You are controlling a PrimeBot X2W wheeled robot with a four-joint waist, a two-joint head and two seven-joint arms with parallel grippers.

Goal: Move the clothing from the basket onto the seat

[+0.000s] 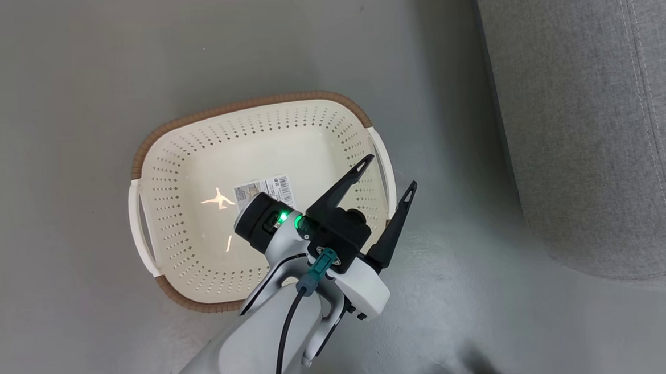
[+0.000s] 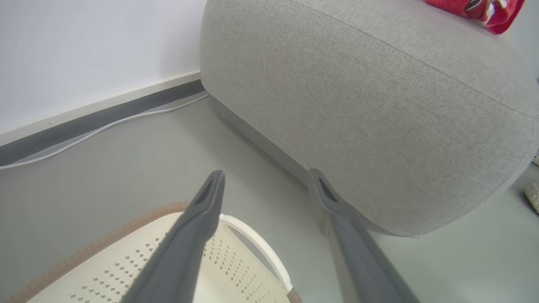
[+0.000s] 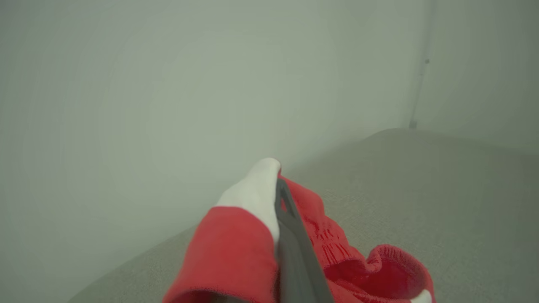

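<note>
The cream basket (image 1: 249,103) stands on the floor with nothing in it but a paper label (image 1: 265,190) on its bottom. My left gripper (image 1: 390,172) hangs open over the basket's right handle, its fingers pointing towards the grey seat (image 1: 591,111). In the left wrist view the open left gripper (image 2: 266,174) frames bare floor between the basket (image 2: 236,261) and the seat (image 2: 379,105), where red clothing (image 2: 476,8) lies on top. My right gripper (image 3: 280,185) is shut on red clothing (image 3: 236,248) with a white band, just above the seat (image 3: 421,189).
Grey floor surrounds the basket. A pale wall with a dark skirting and a white cable (image 2: 105,126) runs behind the seat's end. Another wall (image 3: 168,84) rises close behind the seat cushion.
</note>
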